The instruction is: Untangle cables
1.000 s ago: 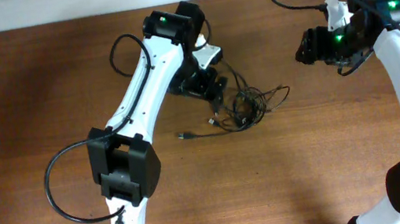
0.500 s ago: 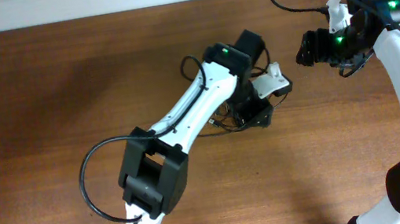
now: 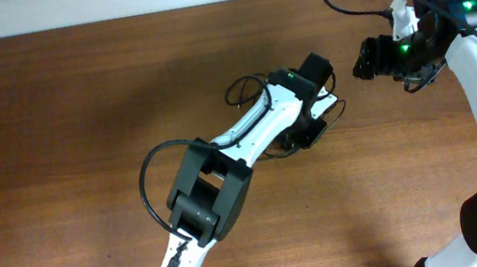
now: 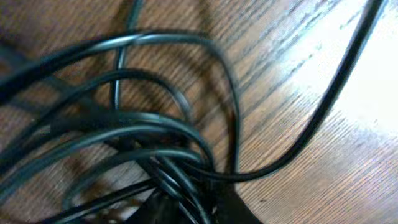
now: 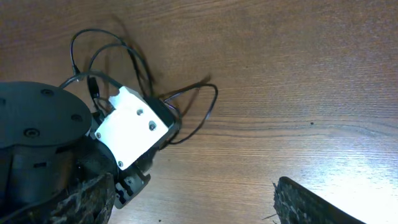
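The cables [image 3: 340,102] lie in a tangle at the table's middle, mostly covered by my left gripper [image 3: 312,132] in the overhead view. In the left wrist view, black cable loops [image 4: 155,118] fill the frame and bunch together between my left gripper's [image 4: 199,208] dark fingers [image 4: 239,208], which are closing on them. My right gripper [image 3: 362,58] hovers to the right of the tangle. In the right wrist view it [image 5: 199,205] stands open, fingers [image 5: 311,202] wide apart over bare wood, with cable loops [image 5: 199,106] beyond.
The left arm's white wrist plate [image 5: 130,127] sits close to the right gripper's left finger. The arm's own thicker black cable [image 3: 155,179] loops beside its elbow. The wooden table [image 3: 49,133] reaches a pale wall at the back.
The left arm has swung right, from the tangle's left side to over it, and its jaws are closing on the cables. The right arm has held still.
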Controlling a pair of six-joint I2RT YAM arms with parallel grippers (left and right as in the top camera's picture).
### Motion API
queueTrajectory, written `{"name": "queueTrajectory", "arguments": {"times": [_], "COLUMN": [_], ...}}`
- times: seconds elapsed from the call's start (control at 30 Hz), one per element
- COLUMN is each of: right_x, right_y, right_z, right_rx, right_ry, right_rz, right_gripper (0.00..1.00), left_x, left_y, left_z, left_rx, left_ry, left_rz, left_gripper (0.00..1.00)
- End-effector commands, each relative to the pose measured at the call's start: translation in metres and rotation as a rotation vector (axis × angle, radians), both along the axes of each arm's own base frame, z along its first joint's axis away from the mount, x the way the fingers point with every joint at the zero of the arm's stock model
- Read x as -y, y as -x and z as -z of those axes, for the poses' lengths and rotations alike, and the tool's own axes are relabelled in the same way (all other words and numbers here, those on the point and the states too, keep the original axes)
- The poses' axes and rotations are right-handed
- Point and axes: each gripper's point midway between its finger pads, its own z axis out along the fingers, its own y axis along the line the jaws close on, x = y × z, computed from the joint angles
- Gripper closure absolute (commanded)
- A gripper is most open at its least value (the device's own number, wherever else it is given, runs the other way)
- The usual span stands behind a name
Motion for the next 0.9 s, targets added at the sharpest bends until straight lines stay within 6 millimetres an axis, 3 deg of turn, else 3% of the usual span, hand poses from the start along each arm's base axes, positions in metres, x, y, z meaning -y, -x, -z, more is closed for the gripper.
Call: {"name": "queueTrajectory", "arguments": {"times": [0.0, 0.07, 0.1, 0.2, 0.27, 0.37, 0.4, 0.5, 0.57, 0.67, 0.8, 0.83, 0.87], "right_x": [0.000, -0.001, -0.009, -0.042, -0.067, -0.090, -0.097, -0.100, -0.105, -0.092, -0.105, -0.105, -0.103], "right_y": [0.001, 0.002, 0.002, 0.004, 0.004, -0.005, -0.009, -0.016, -0.022, -0.030, -0.031, -0.031, -0.031], "right_z": [0.004, 0.004, 0.002, -0.012, -0.027, -0.047, -0.048, -0.031, -0.034, -0.027, -0.014, -0.014, -0.014], "right_rx": [-0.014, -0.020, -0.019, -0.004, 0.042, 0.125, 0.139, 0.089, 0.116, 0.103, 0.072, 0.071, 0.068], "right_ry": [0.007, -0.007, -0.049, -0.239, -0.374, -0.488, -0.488, -0.355, -0.356, -0.297, -0.297, -0.301, -0.299], "right_rz": [-0.001, 0.019, 0.008, -0.074, -0.175, -0.243, -0.251, -0.122, -0.119, -0.004, -0.028, -0.030, -0.025], "right_gripper": [0.17, 0.18, 0.17, 0.18, 0.18, 0.18, 0.23, 0.37, 0.45, 0.65, 0.96, 0.96, 0.96], "left_x": [-0.006, -0.008, -0.008, 0.003, 0.002, -0.012, -0.012, -0.011, -0.011, -0.012, -0.007, -0.009, -0.018], "left_y": [-0.002, -0.009, -0.013, -0.007, -0.011, -0.020, -0.019, -0.015, -0.013, -0.008, -0.007, -0.009, -0.024], "left_z": [0.004, -0.035, -0.070, -0.157, -0.203, -0.231, -0.239, -0.262, -0.263, -0.266, -0.282, -0.282, -0.279], "left_rx": [-0.031, -0.049, -0.059, -0.126, -0.229, -0.337, -0.363, -0.433, -0.449, -0.484, -0.507, -0.499, -0.439], "left_ry": [-0.029, 0.011, 0.060, 0.326, 0.572, 0.765, 0.816, 0.944, 0.945, 0.956, 1.046, 1.049, 1.049], "left_rz": [-0.055, -0.078, -0.078, 0.013, -0.004, -0.041, -0.037, -0.020, -0.024, -0.034, 0.005, 0.004, -0.005], "left_gripper": [0.99, 1.00, 1.00, 1.00, 0.98, 0.96, 0.96, 0.96, 0.97, 1.00, 1.00, 1.00, 1.00]}}
